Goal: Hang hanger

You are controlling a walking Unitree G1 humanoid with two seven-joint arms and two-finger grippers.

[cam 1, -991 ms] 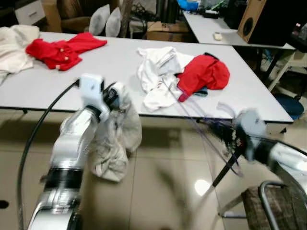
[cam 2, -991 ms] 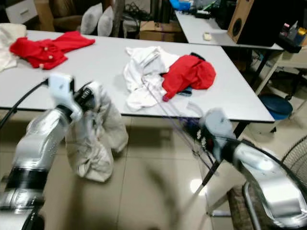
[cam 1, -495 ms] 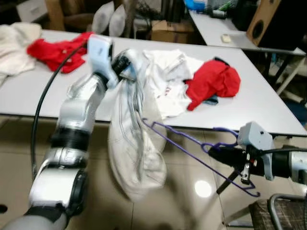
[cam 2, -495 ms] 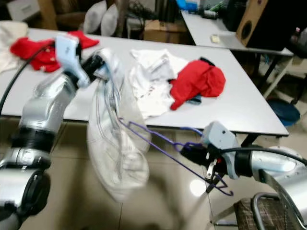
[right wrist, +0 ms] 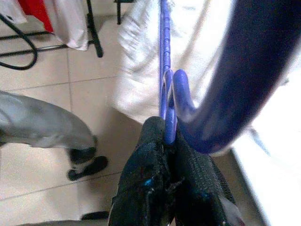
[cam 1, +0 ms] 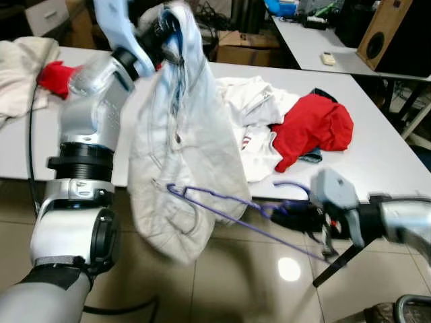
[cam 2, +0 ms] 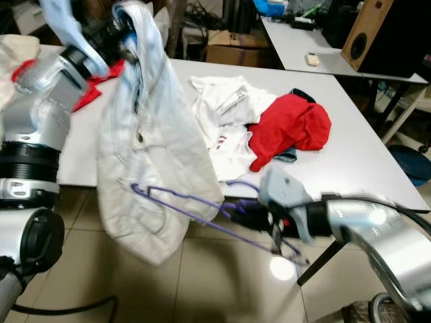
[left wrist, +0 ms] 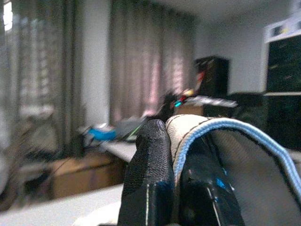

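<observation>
The left gripper holds the pale grey-white cloth garment with a blue-edged collar high at about 11 o'clock in the head view, its black fingers pinched tight on the collar hem, so the garment hangs straight down in front of the grey rectangular table. The right gripper sits low at about 4 o'clock, its fingers clamped narrow on the neck of the thin purple wire hanger, just below the hook. The hanger's long axis runs nearly level from the gripper toward 9 o'clock, and its far shoulder tip touches or lies just inside the lower front of the hanging garment; which of the two I cannot tell. The garment's collar opening is well above that tip, up by the left gripper, so in my judgement the coming move turns on lifting the hanger toward 12 o'clock or lowering the cloth over it. The right arm is the nearer one to the hanger. Open floor lies below and toward 6 o'clock. The table edge runs just behind the hanger, with a heap of white cloth and a crumpled red garment near that edge, which could snag a wide swing.
</observation>
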